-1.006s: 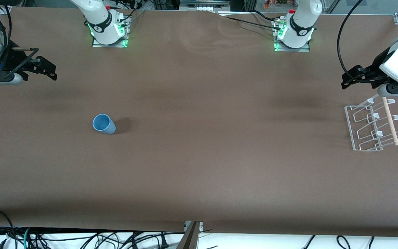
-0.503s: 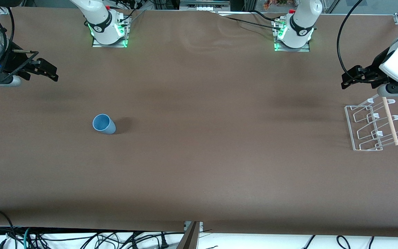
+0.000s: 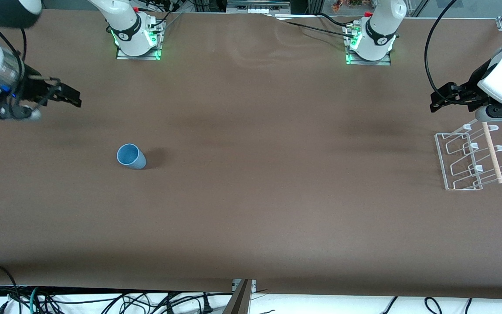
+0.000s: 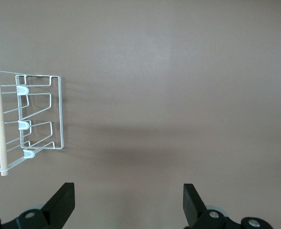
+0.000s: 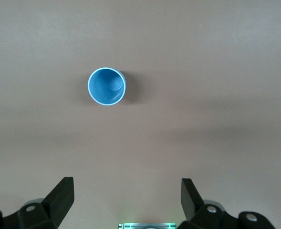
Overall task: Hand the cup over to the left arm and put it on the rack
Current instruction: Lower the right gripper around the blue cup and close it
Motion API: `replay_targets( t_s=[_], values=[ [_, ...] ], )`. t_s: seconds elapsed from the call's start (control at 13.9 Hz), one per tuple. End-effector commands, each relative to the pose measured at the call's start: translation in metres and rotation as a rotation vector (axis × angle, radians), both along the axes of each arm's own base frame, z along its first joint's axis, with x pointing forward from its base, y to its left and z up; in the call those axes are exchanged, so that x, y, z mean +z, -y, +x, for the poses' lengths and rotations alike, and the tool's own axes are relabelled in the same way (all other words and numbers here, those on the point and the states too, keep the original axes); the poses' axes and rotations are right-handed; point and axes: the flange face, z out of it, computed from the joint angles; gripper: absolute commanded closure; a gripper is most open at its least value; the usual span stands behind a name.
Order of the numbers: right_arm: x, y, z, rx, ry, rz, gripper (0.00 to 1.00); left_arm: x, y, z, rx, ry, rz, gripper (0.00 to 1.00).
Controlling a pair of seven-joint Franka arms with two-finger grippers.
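Right claw hung over bare bench at right arm's end, fingers spread apart, nothing btwn them. Cup stood upright on bench, mouth up, nearer front cam than right arm's base, well apart from both claws. Rack sat at left arm's end, wooden rod along one side. Left claw hung over bench just beside rack, fingers apart, empty; left arm waited.

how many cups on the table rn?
1: a small light-blue plastic tumbler, upright on the brown table, toward the right arm's end. None on the white wire rack.
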Motion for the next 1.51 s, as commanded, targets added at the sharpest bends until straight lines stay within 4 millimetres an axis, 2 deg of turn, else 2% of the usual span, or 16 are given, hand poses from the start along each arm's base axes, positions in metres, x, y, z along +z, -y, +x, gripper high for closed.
replay_targets(
  t_s=[0.0, 0.14, 0.22, 0.36, 0.5, 0.79, 0.86, 1.15, 1.44],
  values=[
    [-0.046, 0.006, 0.027, 0.021, -0.031, 0.012, 0.01, 0.006, 0.002, 0.001, 0.0, 0.009, 0.014, 0.0],
    [-0.082, 0.011, 0.037, 0.048, -0.025, 0.018, 0.01, 0.006, 0.002, 0.001, 0.0, 0.009, 0.014, 0.0],
    [-0.097, 0.014, 0.034, 0.071, -0.021, 0.023, 0.01, 0.006, 0.002, 0.001, 0.0, 0.009, 0.014, 0.0],
    [-0.123, 0.015, 0.034, 0.08, 0.005, 0.025, 0.01, 0.006, 0.002, 0.001, 0.0, 0.009, 0.014, 0.0],
    [-0.144, 0.015, 0.043, 0.078, 0.023, 0.024, 0.01, 0.006, 0.002, 0.001, 0.0, 0.009, 0.012, 0.0],
    [-0.199, 0.008, 0.03, 0.076, 0.094, 0.023, 0.01, 0.007, 0.002, 0.001, 0.0, 0.009, 0.012, 0.0],
    [-0.209, 0.008, 0.029, 0.076, 0.103, 0.023, 0.01, 0.007, 0.002, 0.0, 0.0, 0.008, 0.012, 0.0],
    [-0.224, 0.006, 0.026, 0.074, 0.098, 0.025, 0.01, 0.007, 0.002, 0.0, 0.0, 0.007, 0.011, 0.0],
    [-0.25, -0.006, 0.029, 0.072, 0.126, 0.033, 0.02, 0.007, 0.003, 0.0, -0.002, 0.007, 0.011, 0.0]
  ],
)
